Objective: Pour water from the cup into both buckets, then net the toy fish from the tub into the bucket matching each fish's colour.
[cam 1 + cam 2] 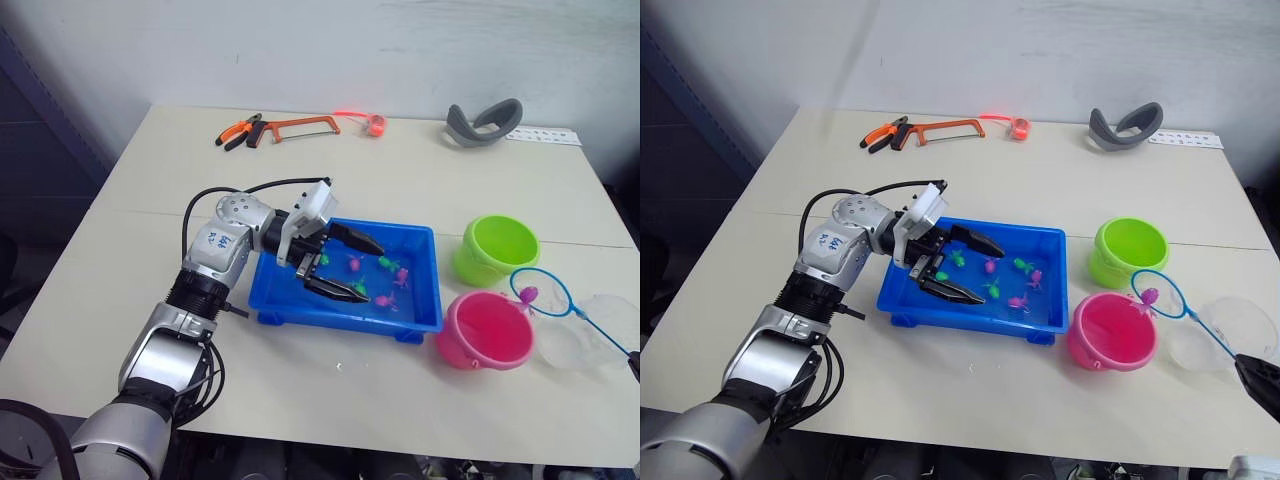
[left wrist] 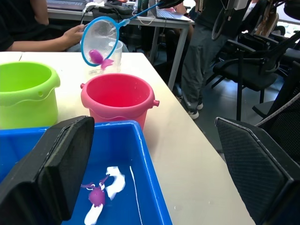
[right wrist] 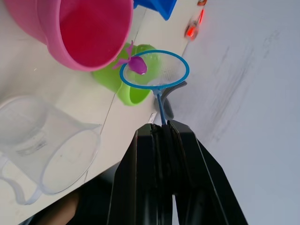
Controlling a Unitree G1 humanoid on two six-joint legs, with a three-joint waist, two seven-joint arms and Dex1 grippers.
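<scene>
My left gripper (image 1: 375, 273) hangs open over the blue tub (image 1: 345, 318), with nothing between its fingers. Several tiny green and pink toy fish (image 1: 385, 264) lie in the tub's water. To the tub's right stand the lime green bucket (image 1: 497, 248) and, nearer, the pink bucket (image 1: 485, 330). My right gripper (image 3: 161, 129) is shut on the net's thin handle. The net's light-blue hoop (image 1: 541, 292) holds one pink fish (image 1: 528, 294) and hovers just right of the pink bucket, between the two buckets. The clear cup (image 1: 590, 330) stands at the far right.
A hacksaw (image 1: 300, 127), orange pliers (image 1: 240, 132), a small red item (image 1: 375, 124) and a grey curved object (image 1: 485, 122) lie along the table's far edge. In the left wrist view, a seated person (image 2: 28, 23) and office chairs (image 2: 253, 61) are beyond the table.
</scene>
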